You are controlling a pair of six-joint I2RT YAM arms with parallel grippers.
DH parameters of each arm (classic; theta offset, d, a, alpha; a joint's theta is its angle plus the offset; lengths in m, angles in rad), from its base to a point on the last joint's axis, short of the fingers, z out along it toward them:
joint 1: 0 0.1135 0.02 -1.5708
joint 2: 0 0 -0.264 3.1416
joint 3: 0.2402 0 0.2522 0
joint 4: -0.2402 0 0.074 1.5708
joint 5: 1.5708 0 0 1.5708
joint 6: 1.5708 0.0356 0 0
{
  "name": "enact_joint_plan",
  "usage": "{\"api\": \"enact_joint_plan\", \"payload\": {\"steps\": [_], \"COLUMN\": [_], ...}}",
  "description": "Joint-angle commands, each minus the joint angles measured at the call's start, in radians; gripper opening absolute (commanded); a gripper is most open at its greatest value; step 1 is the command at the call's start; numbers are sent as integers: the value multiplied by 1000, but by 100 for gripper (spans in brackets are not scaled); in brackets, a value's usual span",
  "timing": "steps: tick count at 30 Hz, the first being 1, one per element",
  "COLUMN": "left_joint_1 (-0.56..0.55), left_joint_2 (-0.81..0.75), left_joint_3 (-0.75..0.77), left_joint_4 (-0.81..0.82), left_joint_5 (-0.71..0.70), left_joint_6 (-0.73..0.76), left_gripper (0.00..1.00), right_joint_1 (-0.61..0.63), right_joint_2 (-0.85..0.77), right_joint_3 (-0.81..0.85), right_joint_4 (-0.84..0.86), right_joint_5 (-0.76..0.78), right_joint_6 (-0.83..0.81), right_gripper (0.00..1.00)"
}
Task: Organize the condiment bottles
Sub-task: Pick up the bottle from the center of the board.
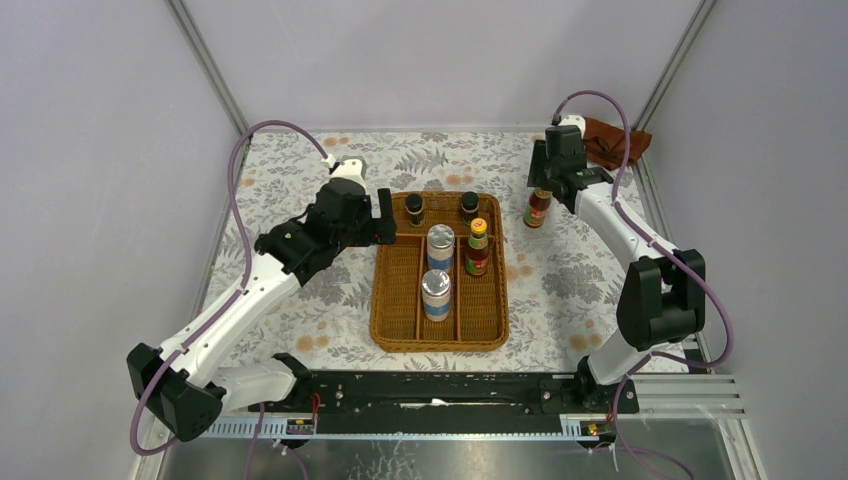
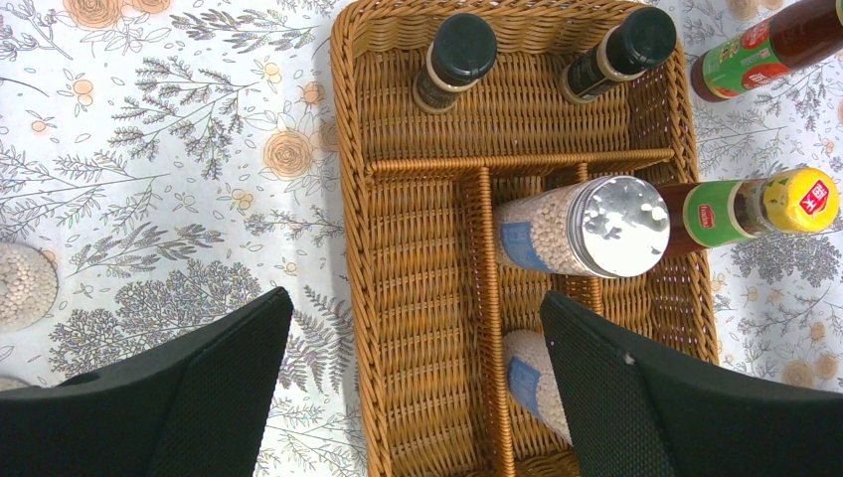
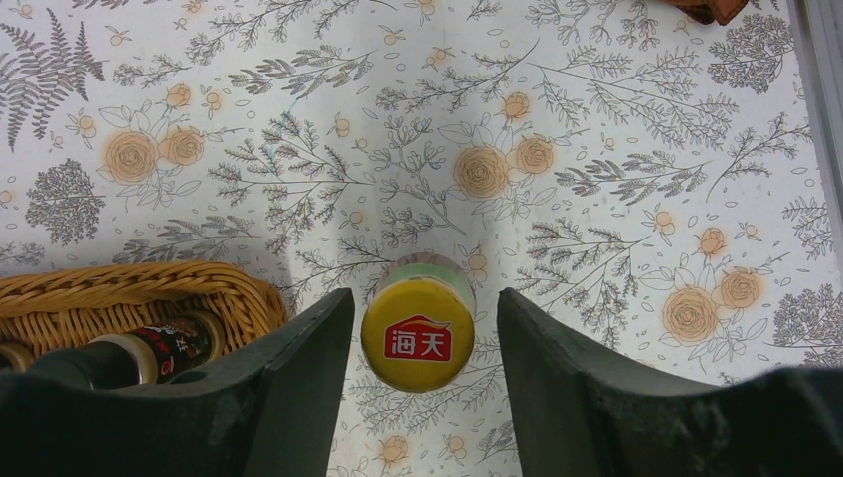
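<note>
Right wrist shows a yellow-capped sauce bottle (image 3: pixel 418 336) bearing a red logo.

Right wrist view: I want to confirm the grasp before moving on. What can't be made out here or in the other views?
- Right wrist: whether the right gripper touches the sauce bottle; its yellow cap hides the body below.
- Left wrist: the lower grain-filled jar in the basket sits partly behind a finger of the left gripper; a grain-filled container is cut off by the left edge.
- Top external: the same bottle's label is too small to read.
</note>
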Motion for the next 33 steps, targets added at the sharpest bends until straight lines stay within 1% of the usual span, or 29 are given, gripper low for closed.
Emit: {"api": "enact_joint_plan", "payload": {"steps": [1,7,12,14,17,23,33], "left_joint_1": [10,9,10,11,12,12,11], "left_joint_2": [8,6,6,5,3,-3,-41], "left_joint_3": [7,4,4,5,6,12,-20], "left_joint_4": [17,19,19,19,19,19,17], "left_joint_5": [-18,-18,-18,-19,-20,-28,-32], "left_joint_6": [16,19,22,24,27,38,28], "left_gripper": [99,99,99,99,99,99,99], "right_joint_1": [-5,-5,-5,-5,-6,-5,-5], "right_joint_2": [9,10,7,5,3,-15,-66], "right_joint_3": [15,16,16,16,23,24,37], "right_joint_4": [35,37,35,34,24,20,4], "right_joint_5": [-12,-12,-5,0,7,8,-4], "right_joint_6": [-4,-4,-5,-7,-14,-19,-25], "right_gripper": [59,48,32,23,0,0,0]}}
